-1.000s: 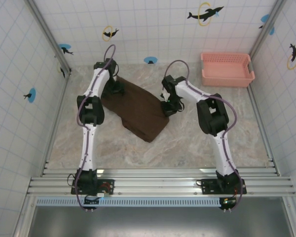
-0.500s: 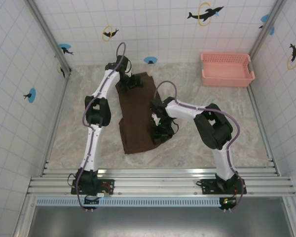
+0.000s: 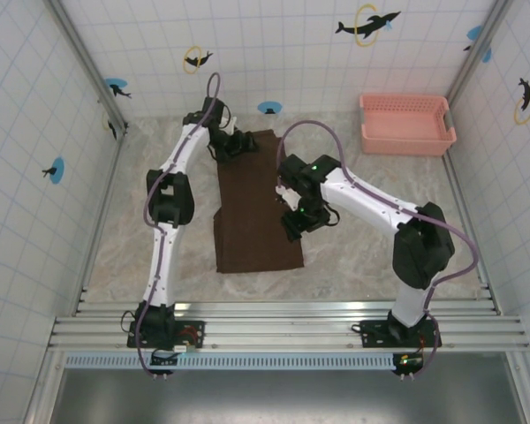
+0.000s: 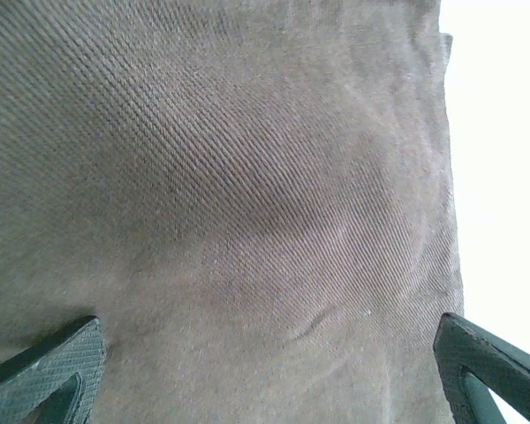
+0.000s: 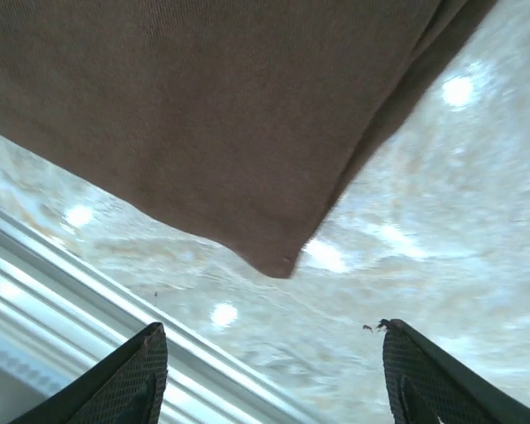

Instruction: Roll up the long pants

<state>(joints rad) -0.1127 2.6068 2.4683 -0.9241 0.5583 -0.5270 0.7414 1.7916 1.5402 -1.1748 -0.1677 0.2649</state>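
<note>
With long pants beneath wide-spread left fingers, just ahead of parted, empty right fingers: could pinch one layer, skewing roll.

The long pants lie centrally on the table, running far to near. The basket stands in the far right corner. The left gripper is over their far end, the right gripper at their right edge.

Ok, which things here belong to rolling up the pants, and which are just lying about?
In the job:
- long pants, spread out flat
- left gripper, open over their far end
- right gripper, open at their right edge

Just lying about:
- pink basket, in the far right corner, well away from both grippers
</note>
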